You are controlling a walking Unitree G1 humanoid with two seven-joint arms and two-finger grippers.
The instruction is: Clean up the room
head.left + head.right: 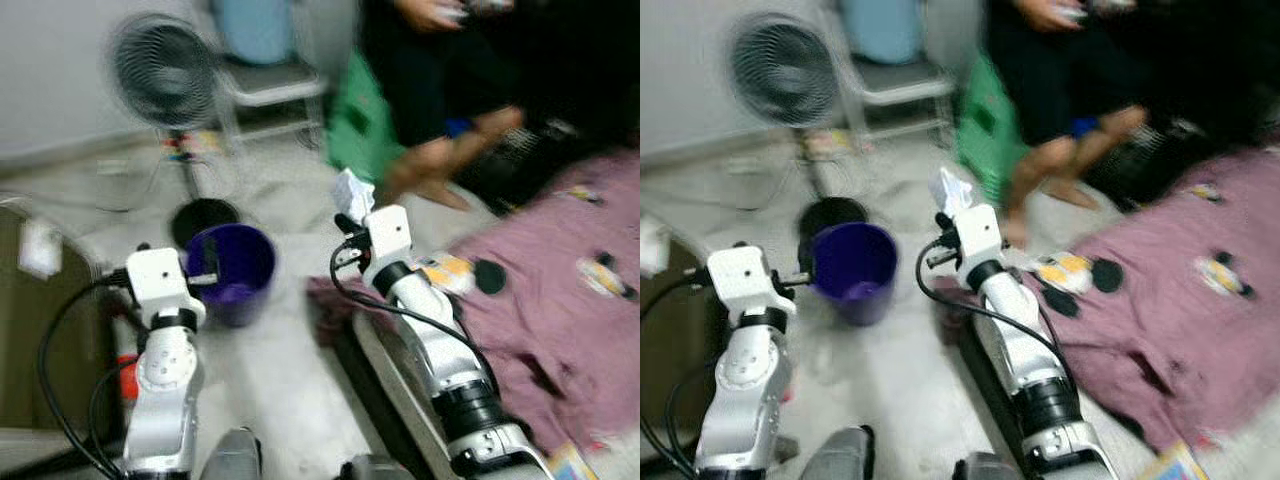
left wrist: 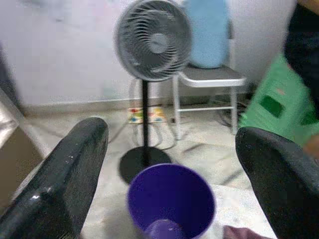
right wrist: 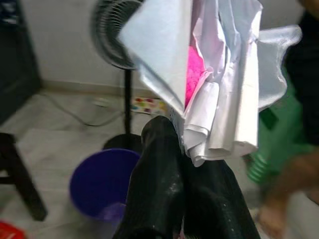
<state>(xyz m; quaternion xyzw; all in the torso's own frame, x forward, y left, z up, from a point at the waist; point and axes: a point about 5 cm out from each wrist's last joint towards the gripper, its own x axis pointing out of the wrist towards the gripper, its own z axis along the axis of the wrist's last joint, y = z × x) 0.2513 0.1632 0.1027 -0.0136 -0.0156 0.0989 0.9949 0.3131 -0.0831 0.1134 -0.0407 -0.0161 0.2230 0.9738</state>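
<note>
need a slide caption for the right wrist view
Right hand shut on crumpled white and pink paper scraps, to the right of a round purple plastic bin beside a black pedestal fan.

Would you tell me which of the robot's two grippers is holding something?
The right gripper: its fingers are shut on crumpled white paper. The left gripper is open and holds nothing, facing the purple bin.

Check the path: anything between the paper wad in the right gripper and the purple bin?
Nothing visible. The right gripper is shut on the crumpled paper, held up in the air. The purple bin stands open-topped on the floor to its left, bare floor between. The fan base sits behind the bin, off the path.
</note>
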